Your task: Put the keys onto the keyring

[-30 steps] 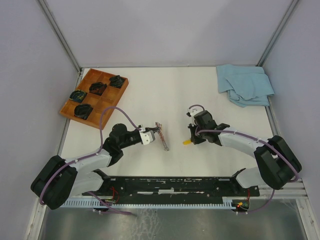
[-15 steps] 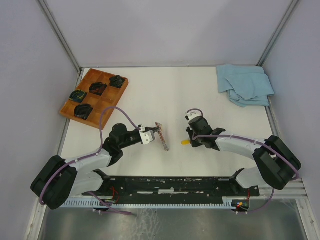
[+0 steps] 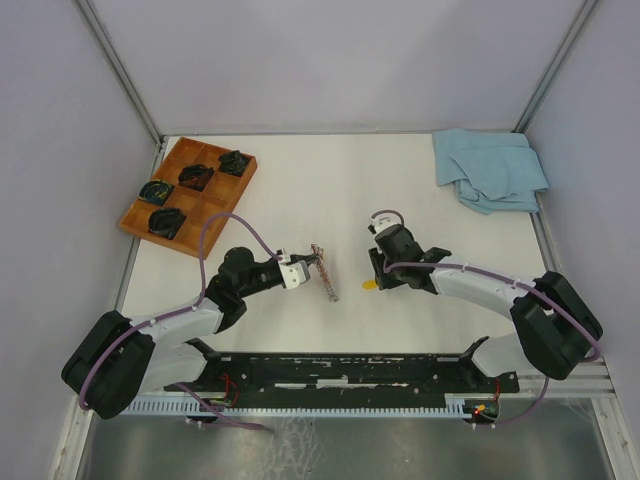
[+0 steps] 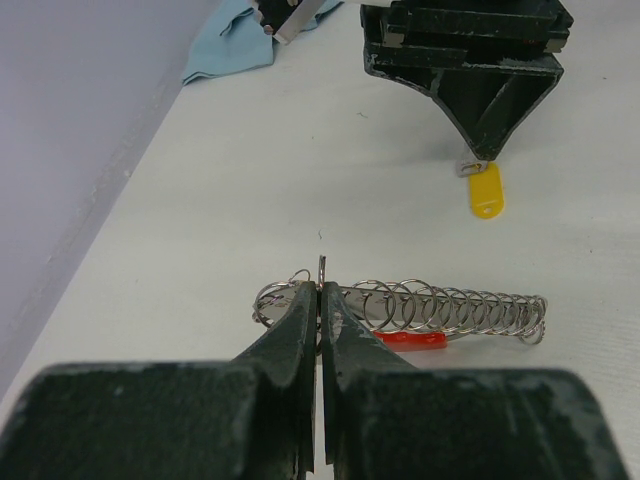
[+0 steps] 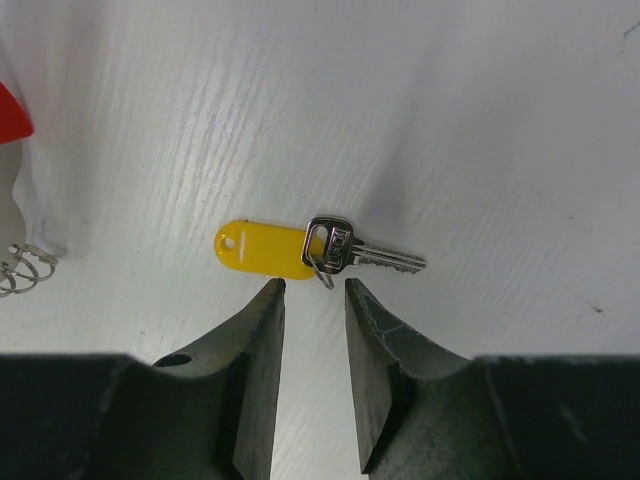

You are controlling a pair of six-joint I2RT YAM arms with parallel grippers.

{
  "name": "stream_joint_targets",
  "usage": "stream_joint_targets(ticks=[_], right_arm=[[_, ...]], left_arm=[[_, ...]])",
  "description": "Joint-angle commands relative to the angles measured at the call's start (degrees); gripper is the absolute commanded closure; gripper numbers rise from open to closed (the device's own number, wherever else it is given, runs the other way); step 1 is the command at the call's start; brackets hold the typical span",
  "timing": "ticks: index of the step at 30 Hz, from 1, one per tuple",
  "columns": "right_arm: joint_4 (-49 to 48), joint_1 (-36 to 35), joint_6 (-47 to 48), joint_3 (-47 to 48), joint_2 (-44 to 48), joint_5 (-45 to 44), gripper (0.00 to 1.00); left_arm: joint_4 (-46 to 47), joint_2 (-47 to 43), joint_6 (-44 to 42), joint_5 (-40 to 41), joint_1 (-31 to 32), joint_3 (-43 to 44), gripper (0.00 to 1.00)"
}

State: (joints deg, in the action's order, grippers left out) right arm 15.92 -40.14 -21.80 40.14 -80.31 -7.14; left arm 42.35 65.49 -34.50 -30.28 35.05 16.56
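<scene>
A white table (image 3: 300, 190) stood between plain, pale lilac-grey walls (image 3: 330, 60), with metal posts (image 3: 120, 68) rising at the back corners. A crumpled blue cloth (image 3: 490, 168) lay at the far right and a wooden tray (image 3: 213, 203) at the far left, under soft, even light.

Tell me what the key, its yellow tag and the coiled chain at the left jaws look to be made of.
The key: bare silvery metal, glinting, with cut teeth along one edge. Its yellow tag: probably plastic, smooth, evenly coloured, faintly glossy. The coiled chain: thin bright metal wire, with open loops that catch the light.

White table (image 3: 300, 180), wooden tray (image 3: 212, 207), blue cloth (image 3: 490, 170), keys (image 5: 320, 252)
</scene>
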Motion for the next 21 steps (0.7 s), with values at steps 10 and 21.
stream_joint_targets(ticks=[10,21], right_arm=[[4.2,-0.1,4.6,7.2,-4.7,2.6,0.66],[5.4,0.0,5.5,7.2,-5.6,2.2,0.75]], left_arm=[[0.9,-0.2,1.6,-0.6,-0.2,2.5,0.97],[0.4,-0.1,1.6,-1.0,-0.2,2.8,0.97]])
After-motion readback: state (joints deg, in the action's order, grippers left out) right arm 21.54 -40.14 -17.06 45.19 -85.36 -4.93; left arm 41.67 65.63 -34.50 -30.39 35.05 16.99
